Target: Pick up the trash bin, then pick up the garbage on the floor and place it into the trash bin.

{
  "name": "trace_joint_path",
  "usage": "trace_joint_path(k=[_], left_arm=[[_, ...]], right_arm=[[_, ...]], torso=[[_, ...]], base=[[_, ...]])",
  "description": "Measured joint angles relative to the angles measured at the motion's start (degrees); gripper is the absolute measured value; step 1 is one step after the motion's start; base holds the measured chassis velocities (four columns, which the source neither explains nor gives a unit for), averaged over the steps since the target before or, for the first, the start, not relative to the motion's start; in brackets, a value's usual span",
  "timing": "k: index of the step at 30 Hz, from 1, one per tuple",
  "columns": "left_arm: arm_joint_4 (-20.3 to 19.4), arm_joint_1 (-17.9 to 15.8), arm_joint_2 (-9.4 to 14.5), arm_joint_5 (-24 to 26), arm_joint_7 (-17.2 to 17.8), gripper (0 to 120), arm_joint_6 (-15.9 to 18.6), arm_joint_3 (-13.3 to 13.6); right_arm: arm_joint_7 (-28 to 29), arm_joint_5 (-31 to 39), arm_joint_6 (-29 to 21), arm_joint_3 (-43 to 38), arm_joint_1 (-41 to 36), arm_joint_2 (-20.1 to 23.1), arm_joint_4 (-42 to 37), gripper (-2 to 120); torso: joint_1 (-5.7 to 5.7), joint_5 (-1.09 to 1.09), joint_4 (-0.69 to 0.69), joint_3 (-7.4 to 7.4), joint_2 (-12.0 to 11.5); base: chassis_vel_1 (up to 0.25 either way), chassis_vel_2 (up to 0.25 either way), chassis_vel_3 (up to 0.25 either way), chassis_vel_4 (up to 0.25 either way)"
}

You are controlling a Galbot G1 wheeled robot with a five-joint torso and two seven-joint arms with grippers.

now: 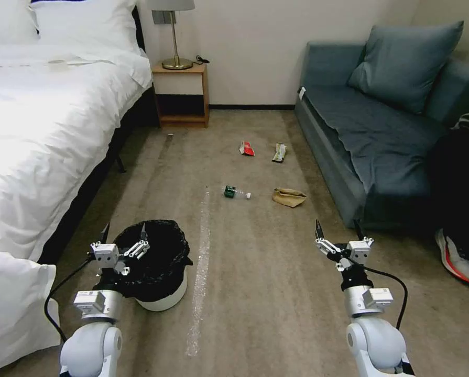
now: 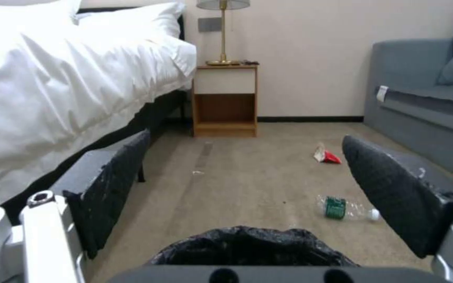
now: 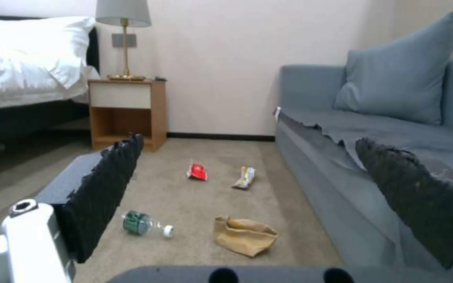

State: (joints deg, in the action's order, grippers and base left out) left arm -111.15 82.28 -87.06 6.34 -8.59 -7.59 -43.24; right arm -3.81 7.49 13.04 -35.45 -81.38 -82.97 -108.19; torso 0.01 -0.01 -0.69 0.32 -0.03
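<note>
While both our arms hang forward over the floor (image 1: 255, 293), we list the items from nearest to farthest; places are given from the grippers.

Item 1, left gripper (image 1: 124, 233): spread wide, holding nothing, poised directly above the near rim of the trash bin (image 1: 163, 298).

Item 2, the trash bin: directly beneath and just ahead of the left gripper; small white bucket, black bag (image 2: 250, 245) folded over the rim. We judge it light and rigid in the wall, but the liner looks slick and loose; a pinch across rim and bag together seems the sound hold, since bag alone could slide off.

Item 3, right gripper (image 1: 338, 229): released likewise, empty, held clear above bare carpet, well apart from the bin.

Item 4, clear bottle (image 3: 145, 224) with green label: lying on its side ahead of the right gripper and toward the left one; we judge it light, smooth, apt to roll; take it across the body.

Item 5, crumpled brown paper bag (image 3: 245, 235): ahead of the right gripper, beside the bottle; soft, crushable, easy to pinch at any fold.

Item 6, red-white wrapper (image 3: 197, 171) and green-yellow wrapper (image 3: 244, 177): farthest ahead, side by side; thin, near-flat, probably slippery; the raised crinkles look like the best hold.
</note>
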Motion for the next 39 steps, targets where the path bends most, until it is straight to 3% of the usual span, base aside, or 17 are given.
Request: trace_joint_path(k=[13, 24, 27, 29, 30, 33, 34, 36, 39], left_arm=[[-0.83, 0.09, 0.06, 0.32, 1.94, 100, -0.12, 0.57], [-1.92, 0.97, 0.00, 0.74, 2.38, 100, 2.24, 1.00], [-2.47, 1.98, -0.25, 0.51, 4.99, 100, 3.82, 0.90], [-3.34, 2.61, -0.71, 0.53, 10.49, 100, 8.13, 1.10], [-3.34, 2.61, -0.71, 0.53, 10.49, 100, 8.13, 1.10], [-4.90, 2.72, -0.87, 4.85, 21.40, 100, 16.09, 2.06], [-4.90, 2.72, -0.87, 4.85, 21.40, 100, 16.09, 2.06], [-5.77, 2.38, -0.84, 8.13, 26.32, 100, 19.34, 1.91], [-6.00, 1.97, -0.65, 10.43, 28.34, 100, 21.27, 1.24]], right_arm=[[0.37, -0.06, 0.01, 0.90, -0.03, 0.20, 0.09, 100], [0.35, -0.46, 0.06, 1.42, -0.01, -0.35, 0.43, 100], [0.32, -0.43, 0.10, 1.10, -0.01, -0.13, 0.43, 100], [0.27, -0.39, 0.17, 1.04, -0.02, -0.09, 0.43, 100], [0.27, -0.39, 0.17, 1.04, -0.02, -0.09, 0.43, 100], [0.22, -0.41, 0.20, 1.36, -0.05, -0.30, 0.43, 100], [0.22, -0.41, 0.20, 1.36, -0.05, -0.30, 0.43, 100], [0.19, -0.46, 0.23, 1.42, -0.18, -0.37, 0.43, 100], [0.18, -0.48, 0.37, 1.42, -0.45, -0.37, 0.43, 100]], torso=[[0.00, 0.00, 0.00, 0.00, 0.00], [0.00, 0.00, 0.00, 0.00, 0.00], [0.00, -0.01, 0.00, 0.00, 0.00], [0.00, 0.00, 0.00, 0.00, 0.00], [0.00, 0.00, 0.00, 0.00, 0.00], [0.00, 0.00, 0.00, 0.00, 0.00], [0.00, 0.00, 0.00, 0.00, 0.00], [0.00, -0.01, 0.00, 0.00, 0.00], [0.00, 0.00, 0.00, 0.00, 0.00]], base=[[0.000, 0.000, 0.000, 0.000], [0.000, 0.000, 0.000, 0.000], [0.000, 0.000, 0.000, 0.000], [0.000, 0.000, 0.000, 0.000], [0.000, 0.000, 0.000, 0.000], [0.000, 0.000, 0.000, 0.000], [0.000, 0.000, 0.000, 0.000], [0.000, 0.000, 0.000, 0.000], [0.000, 0.000, 0.000, 0.000]])
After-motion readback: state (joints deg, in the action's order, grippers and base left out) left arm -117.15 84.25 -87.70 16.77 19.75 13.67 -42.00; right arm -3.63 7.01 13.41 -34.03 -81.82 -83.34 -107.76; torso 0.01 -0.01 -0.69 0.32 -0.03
